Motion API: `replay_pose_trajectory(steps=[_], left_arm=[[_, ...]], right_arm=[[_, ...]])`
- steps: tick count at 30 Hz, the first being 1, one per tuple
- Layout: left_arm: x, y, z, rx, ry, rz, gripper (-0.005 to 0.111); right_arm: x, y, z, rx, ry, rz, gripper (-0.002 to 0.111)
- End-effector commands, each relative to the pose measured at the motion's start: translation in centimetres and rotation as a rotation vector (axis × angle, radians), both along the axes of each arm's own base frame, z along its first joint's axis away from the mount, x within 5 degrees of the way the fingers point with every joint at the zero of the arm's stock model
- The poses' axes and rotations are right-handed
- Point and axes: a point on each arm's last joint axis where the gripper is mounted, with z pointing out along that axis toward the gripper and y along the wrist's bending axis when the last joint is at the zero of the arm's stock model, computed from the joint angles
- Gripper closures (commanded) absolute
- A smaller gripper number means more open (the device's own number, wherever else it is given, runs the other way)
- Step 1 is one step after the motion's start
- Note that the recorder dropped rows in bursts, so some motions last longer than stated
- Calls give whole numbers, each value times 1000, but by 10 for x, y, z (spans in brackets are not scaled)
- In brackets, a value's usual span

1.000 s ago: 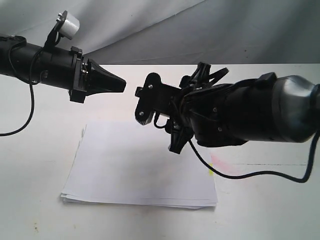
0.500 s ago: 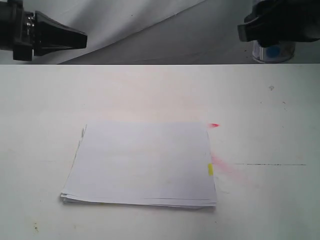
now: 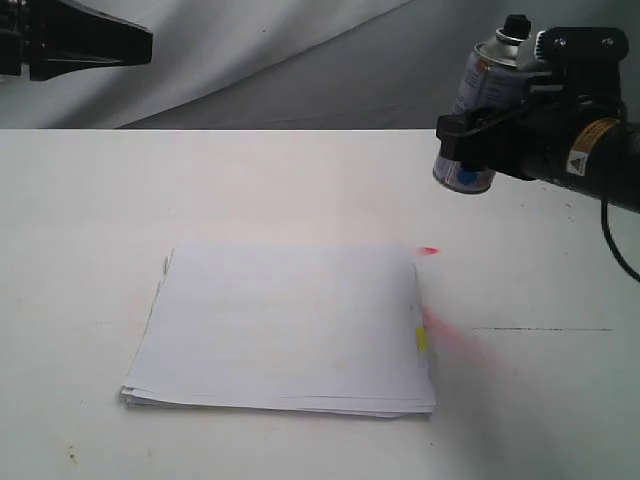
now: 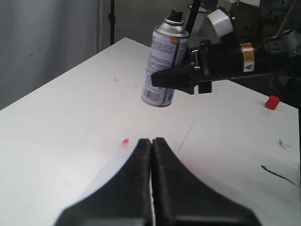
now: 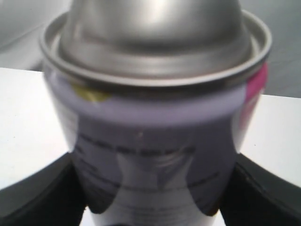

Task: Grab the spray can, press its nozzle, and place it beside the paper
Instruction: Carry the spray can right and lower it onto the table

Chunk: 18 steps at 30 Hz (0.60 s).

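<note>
A white counter (image 3: pixel 300 180) filled most of the exterior view. A stack of white paper (image 3: pixel 285 325) lay flat on it towards the near side, its sheets slightly fanned at the left edge.

At the far right, the right pincer (image 3: pixel 470 135) was clenched around the spray can (image 3: pixel 487 75), its black fingers gripping the lower half of the silver body. The can hung clear of the counter, a little tilted, beyond the far right corner of the paper and well apart from it. In the right wrist view the can filled the picture, with a dark finger on each side of it. The label print there was too blurred to read.

The left pincer (image 3: pixel 120 45) hovered at the far left, above the counter, with its jaws pressed together and nothing between them.

The black nozzle (image 3: pixel 516 24) topped the can, with nothing touching it. A blue dot (image 3: pixel 465 178) showed on the can's base. A yellow tab (image 3: pixel 421 340) stuck out at the paper's right edge, beside a faint red smear (image 3: pixel 450 335) on the counter. A small red fleck (image 3: pixel 428 251) lay by the paper's far right corner.
</note>
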Motion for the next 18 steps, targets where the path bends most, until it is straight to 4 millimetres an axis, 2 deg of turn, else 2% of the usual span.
replay_pose_trajectory(steps=[1,4,7,11,18], left_arm=[[-3,0,4,-14,10,5,107],[-3,0,3,-14,16,7,107],[-4,1,2,8,30,8,107],[-4,1,1,19,30,6,107],[-4,1,1,19,30,6,107]], right_arm=[[33,-3,-22,18,-86,21,108],[49,4,-61,39,-88,64,108],[53,4,-86,30,-57,56,108],[54,4,-102,-33,-52,75,108],[55,5,-112,-28,-53,85,108]])
